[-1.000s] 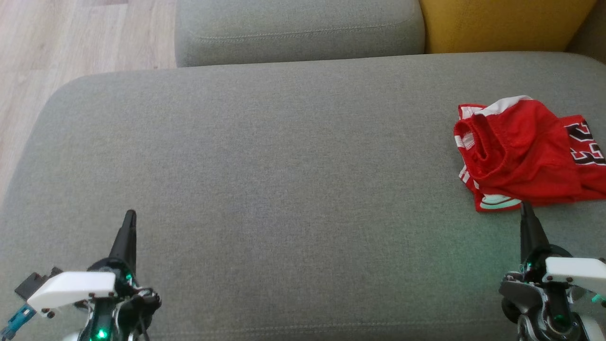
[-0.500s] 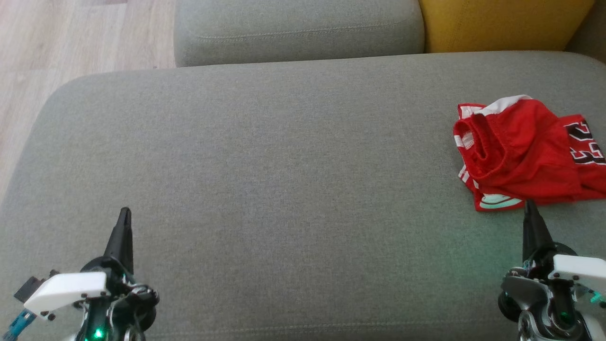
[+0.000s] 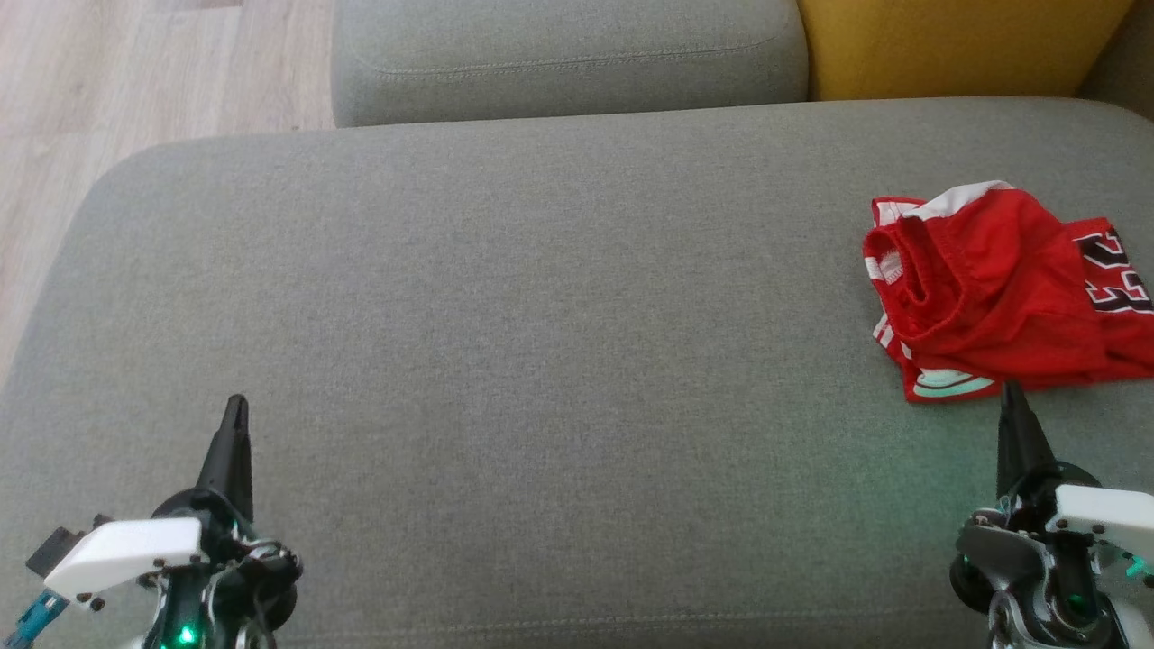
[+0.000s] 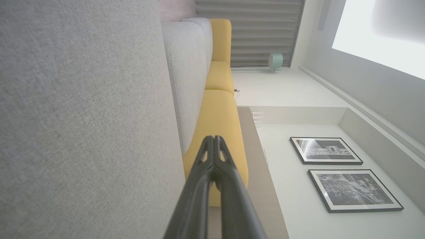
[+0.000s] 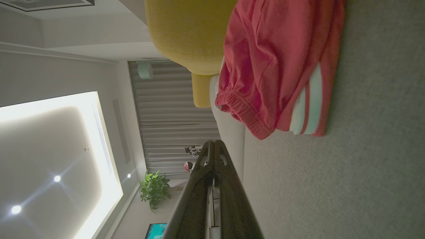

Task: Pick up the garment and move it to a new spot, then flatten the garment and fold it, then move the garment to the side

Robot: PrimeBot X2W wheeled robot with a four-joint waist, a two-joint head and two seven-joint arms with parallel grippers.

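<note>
Nearest you, at the lower left, your left jaws are shut and empty, the two dark fingers (image 3: 230,451) pressed into one point above the grey seat cushion (image 3: 541,315). In the left wrist view the fingertips (image 4: 219,166) meet with no gap, with the cushion's grey weave running alongside.

At the lower right, your right jaws are likewise closed tight on nothing. Their fingers (image 3: 1014,433) point at the garment (image 3: 992,288) and end just short of its near hem, where a white stripe (image 3: 947,383) shows; you cannot tell from here whether tip and cloth touch. In the right wrist view the fingers (image 5: 215,156) lie together, and the garment (image 5: 272,66) sits beyond them, its gathered elastic band turned toward you.

The garment is red, folded in a compact, layered bundle near the seat's right end, black-and-white numerals on the part that the picture's right edge cuts off.

Farther back stand a grey back cushion (image 3: 568,54) and a yellow cushion (image 3: 956,45) to its right. Pale wooden floor (image 3: 135,72) shows at the far left.
</note>
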